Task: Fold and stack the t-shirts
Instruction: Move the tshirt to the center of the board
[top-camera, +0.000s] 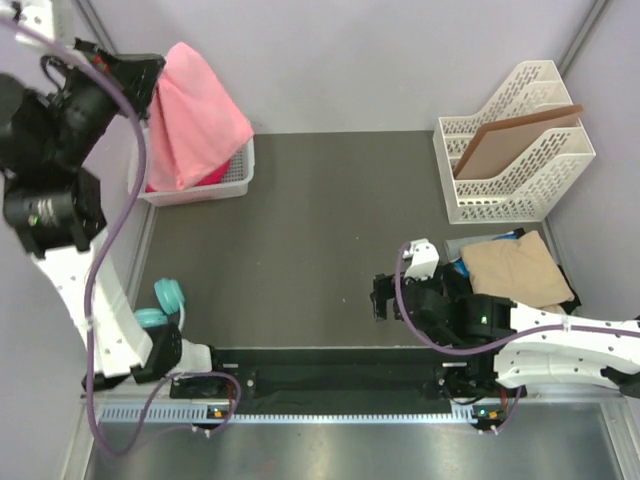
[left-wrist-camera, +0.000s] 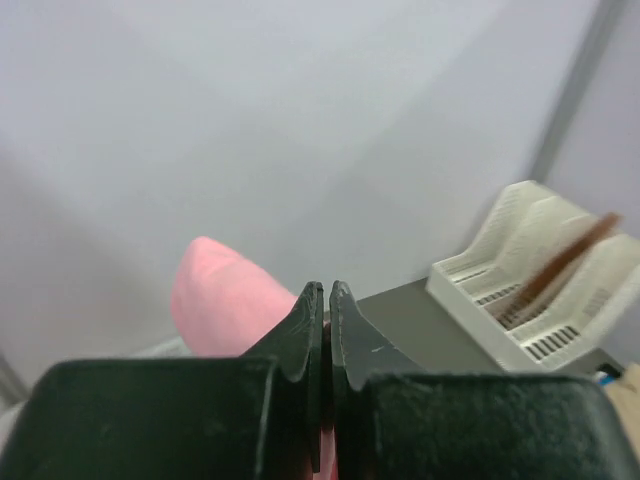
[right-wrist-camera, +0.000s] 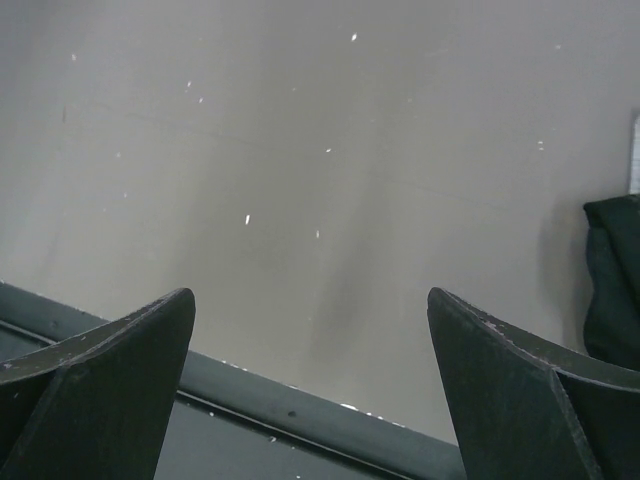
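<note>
Left fingers (left-wrist-camera: 325, 300) are pinching the pink shirt (top-camera: 200, 110) above the basket (top-camera: 240, 172) for spreading; right fingers (top-camera: 381, 300) are hanging open, empty.

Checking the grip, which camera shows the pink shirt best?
Top external: the pink shirt hangs from the left gripper over the basket. Left wrist shows only a pink bulge behind shut fingers. Right wrist shows none of it.

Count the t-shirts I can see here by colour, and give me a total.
salmon pink shirt: 1
magenta shirt: 1
tan shirt: 1
black shirt: 1 (only an edge shows under the tan one)
blue shirt: 1 (only an edge shows)
grey shirt: 1 (only an edge shows)
Total: 6
</note>
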